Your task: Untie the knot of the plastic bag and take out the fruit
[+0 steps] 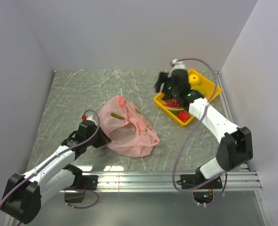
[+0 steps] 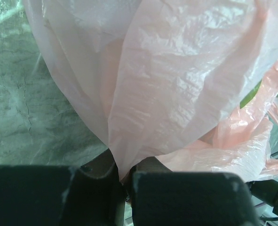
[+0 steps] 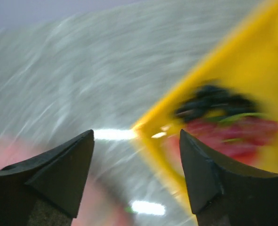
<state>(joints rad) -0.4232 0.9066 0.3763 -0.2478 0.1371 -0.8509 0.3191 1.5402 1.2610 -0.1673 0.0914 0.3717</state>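
The pink plastic bag [image 1: 129,128] lies crumpled in the middle of the table, and I cannot make out its knot. A green shape [image 1: 116,115] shows through the plastic. My left gripper [image 1: 95,133] is at the bag's left edge. In the left wrist view the gripper [image 2: 122,173] is shut on a fold of the bag [image 2: 176,84]. My right gripper [image 1: 163,89] hovers open and empty over the near-left end of the yellow tray [image 1: 213,96]. The right wrist view is blurred, with the tray's corner [image 3: 174,115] between the fingers of the gripper [image 3: 136,141]. A round yellow fruit [image 1: 195,80] sits in the tray.
The tray also holds dark grapes [image 3: 214,99], a watermelon slice [image 1: 174,109] and a small red fruit [image 1: 183,116]. A small red cap sits on top of my left gripper. Walls enclose the table on three sides.
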